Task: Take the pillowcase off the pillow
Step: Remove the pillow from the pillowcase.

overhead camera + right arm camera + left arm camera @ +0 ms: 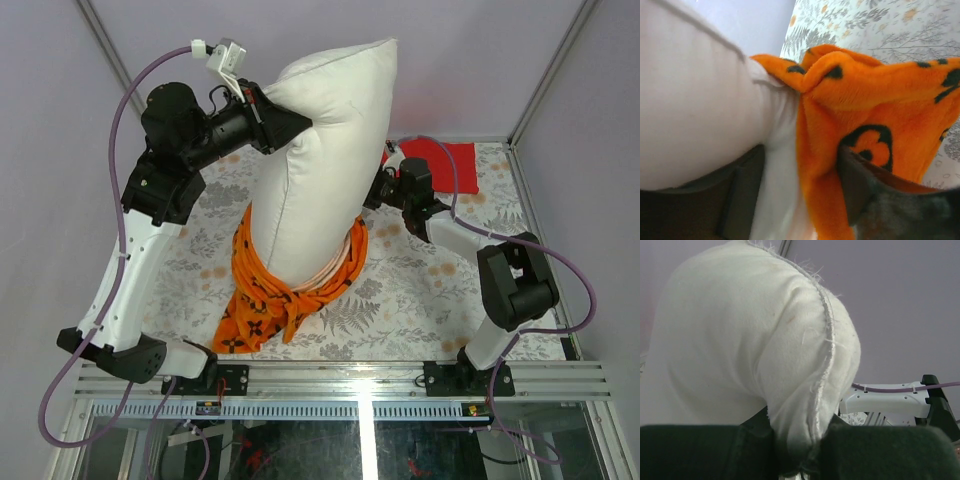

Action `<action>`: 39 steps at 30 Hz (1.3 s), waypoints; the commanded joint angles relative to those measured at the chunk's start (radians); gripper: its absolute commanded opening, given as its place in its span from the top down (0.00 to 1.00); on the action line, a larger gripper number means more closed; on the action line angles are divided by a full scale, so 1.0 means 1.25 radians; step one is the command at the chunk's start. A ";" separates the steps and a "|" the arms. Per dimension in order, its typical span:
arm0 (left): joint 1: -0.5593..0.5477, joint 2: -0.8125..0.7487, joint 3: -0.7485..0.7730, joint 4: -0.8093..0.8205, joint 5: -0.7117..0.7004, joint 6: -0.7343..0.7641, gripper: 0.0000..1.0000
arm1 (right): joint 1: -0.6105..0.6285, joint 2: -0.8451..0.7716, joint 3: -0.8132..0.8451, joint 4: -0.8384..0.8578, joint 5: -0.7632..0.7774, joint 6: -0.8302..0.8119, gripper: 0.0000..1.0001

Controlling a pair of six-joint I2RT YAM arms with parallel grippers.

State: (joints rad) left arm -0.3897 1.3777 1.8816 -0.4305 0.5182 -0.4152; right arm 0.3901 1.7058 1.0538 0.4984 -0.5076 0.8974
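Observation:
The white pillow (325, 150) stands upright in the middle of the table. The orange pillowcase (270, 290) with black motifs is bunched round its lower end and trails to the front left. My left gripper (300, 125) is raised and shut on a pinch of the pillow's seam edge (815, 405). My right gripper (372, 195) is low at the pillow's right side, its open jaws closing round a fold of the pillowcase (825, 165) together with some white pillow fabric (705, 110).
A plain red folded cloth (440, 165) lies at the back right behind the right arm. A floral table covering (420, 300) spreads under everything. Frame posts (545, 75) stand at the back corners. A metal rail (350, 380) runs along the near edge.

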 commanded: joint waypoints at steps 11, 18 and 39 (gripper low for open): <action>0.011 -0.121 -0.091 0.225 -0.078 -0.105 1.00 | 0.038 0.036 0.015 -0.077 -0.007 -0.045 1.00; 0.011 -0.381 -0.241 0.306 -0.266 -0.085 1.00 | 0.044 0.259 -0.034 0.036 -0.052 0.093 1.00; 0.011 -0.401 -0.161 0.192 -0.192 -0.003 1.00 | 0.061 0.031 0.046 -0.145 0.068 -0.102 0.06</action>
State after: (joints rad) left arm -0.3840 0.8745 1.5875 -0.4263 0.1814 -0.4355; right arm 0.4583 1.8629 1.0607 0.3828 -0.4606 0.8551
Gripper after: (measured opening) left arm 0.109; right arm 0.913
